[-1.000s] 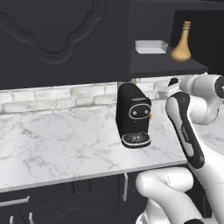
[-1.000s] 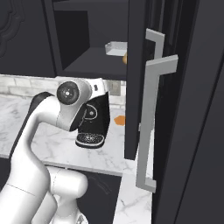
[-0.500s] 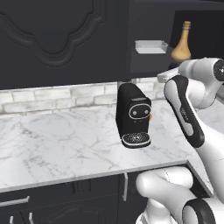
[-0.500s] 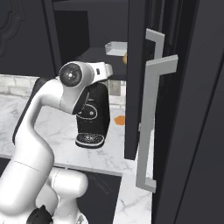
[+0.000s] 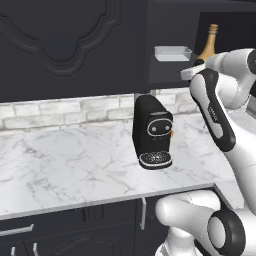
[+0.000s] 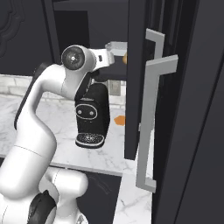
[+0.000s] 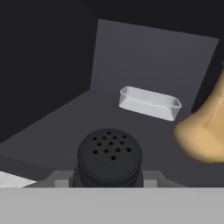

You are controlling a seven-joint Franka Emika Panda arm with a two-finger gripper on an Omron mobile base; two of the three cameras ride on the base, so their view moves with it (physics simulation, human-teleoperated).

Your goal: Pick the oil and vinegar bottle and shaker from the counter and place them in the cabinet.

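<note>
While the arm reaches up toward the cabinet (image 5: 170,70), the jaws are clenched around the shaker (image 7: 109,157), whose black perforated top sits low in the hand view, between the two grey finger parts. I take the cabinet shelf (image 7: 65,127) as the landmark. The shaker hangs at the front edge of this shelf, a little above it and not yet resting on it, as far as I can judge. It is held upright, probably so that it can be set down flat and will not tip. The oil and vinegar bottle (image 5: 209,45) already stands on the shelf, at the right side near the front, so this part of the task looks finished. A small clear tray (image 7: 149,103) lies on the shelf further in, left of the bottle. The free place on the shelf is in front of the tray and left of the bottle, and I think the arm aims there so that the shaker touches neither of them. Below the shelf, on the table (image 5: 65,165), stands the black coffee machine (image 5: 152,132), which has no part in the task. The open cabinet door (image 6: 140,78) stands just to the right of the arm in the right base view, so a swing to that side could strike it.
</note>
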